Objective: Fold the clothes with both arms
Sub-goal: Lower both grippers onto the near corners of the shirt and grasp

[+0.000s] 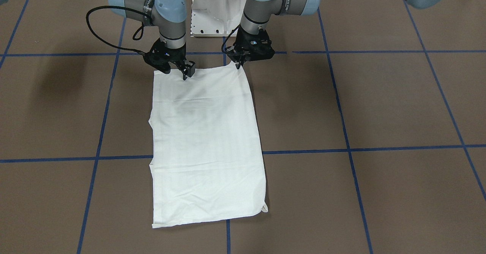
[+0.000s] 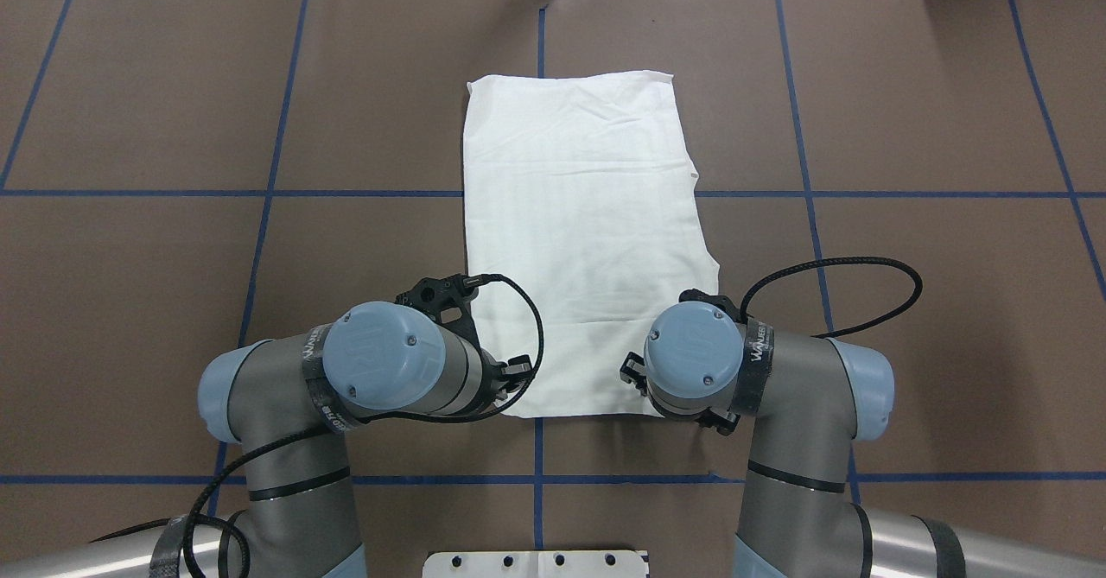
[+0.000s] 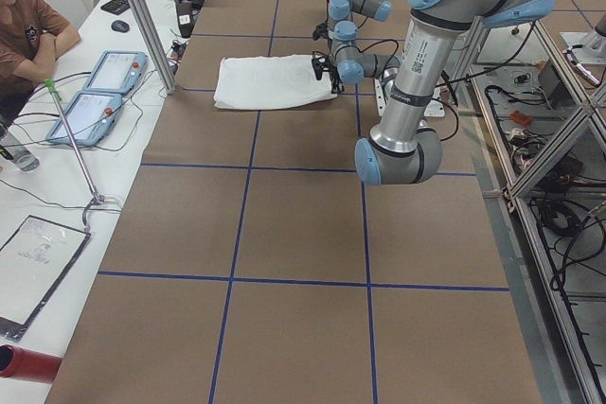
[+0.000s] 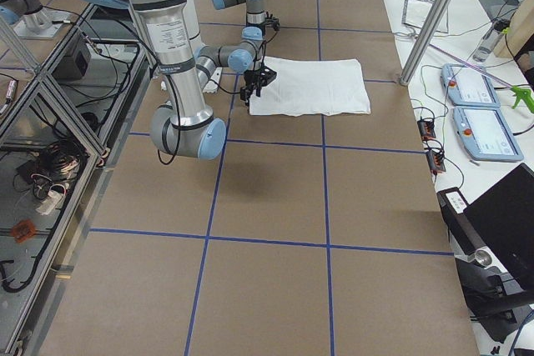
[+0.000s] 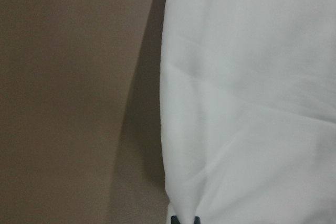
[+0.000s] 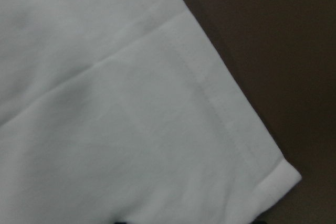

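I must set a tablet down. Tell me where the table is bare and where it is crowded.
Bare: the brown table on both sides of the T-shirt, out to its ends. Crowded: the shirt's robot-side edge, where the left gripper and right gripper stand before the white pedestal.

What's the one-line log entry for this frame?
shirt: folded to rectangle, flat | left gripper: shut on robot-side corner | right gripper: on robot-side edge, open

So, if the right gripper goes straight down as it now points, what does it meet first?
The white T-shirt: the right gripper points down over its edge nearest the robot. The remaining gap, if any, is unclear.
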